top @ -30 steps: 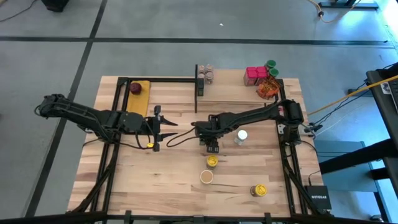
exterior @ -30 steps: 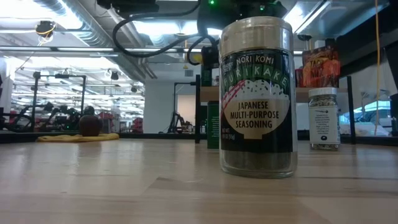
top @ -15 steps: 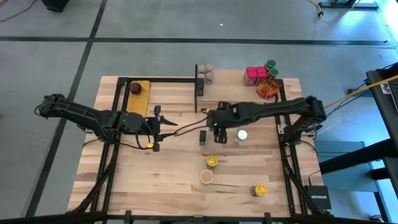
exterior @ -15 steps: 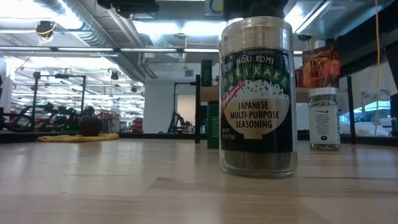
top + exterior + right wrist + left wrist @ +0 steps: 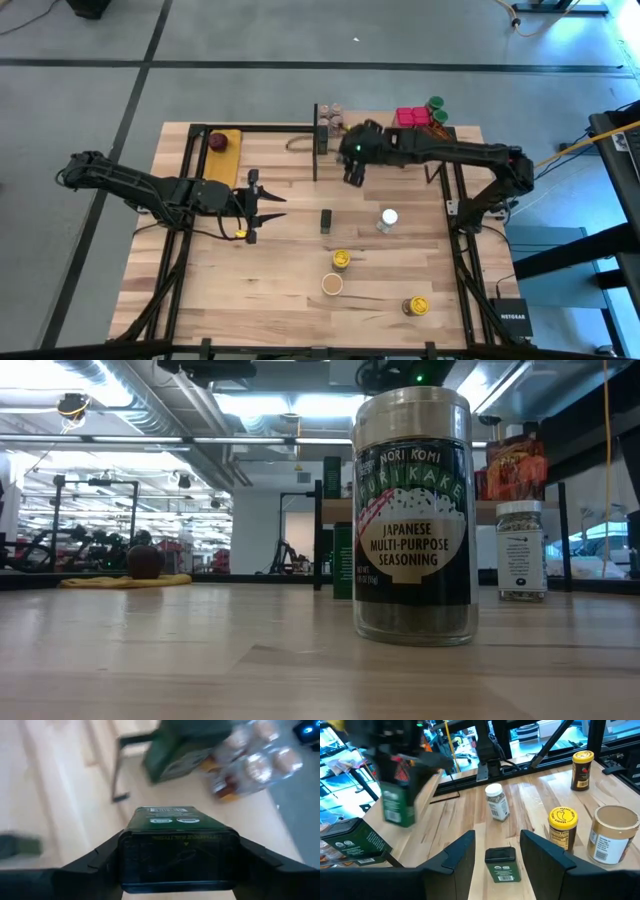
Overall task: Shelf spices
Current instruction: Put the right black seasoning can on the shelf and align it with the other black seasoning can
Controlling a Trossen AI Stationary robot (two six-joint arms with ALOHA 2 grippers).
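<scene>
The right gripper [image 5: 352, 172] holds a dark green tin [image 5: 176, 852] between its two fingers [image 5: 95, 865], carried in the air over the far middle of the table [image 5: 280, 290], near the shelf [image 5: 385, 150]. In the left wrist view the same tin [image 5: 397, 807] hangs upright and blurred under that arm, clear of the tabletop. The right wrist view shows another green tin [image 5: 175, 755] lying ahead of it beside a cluster of small jars [image 5: 257, 767], all blurred.

The left gripper [image 5: 252, 208] waits over the left half of the table, its fingers [image 5: 457, 857] spread apart with nothing between them. Just ahead of it a third dark tin [image 5: 501, 864] stands on the wood; from above it shows at the table's middle [image 5: 326, 221].

A white-lidded jar [image 5: 388, 218] stands to the right of that tin. Nearer the front edge are a yellow-lidded jar [image 5: 341, 260], a tan-lidded jar [image 5: 332, 284] and another yellow-lidded jar [image 5: 415, 306] towards the right corner.

On the shelf's right end sit red boxes [image 5: 409, 120], green-lidded jars [image 5: 436, 108] and an orange packet [image 5: 430, 142]. A few jars [image 5: 332, 118] stand at its left end.
</scene>
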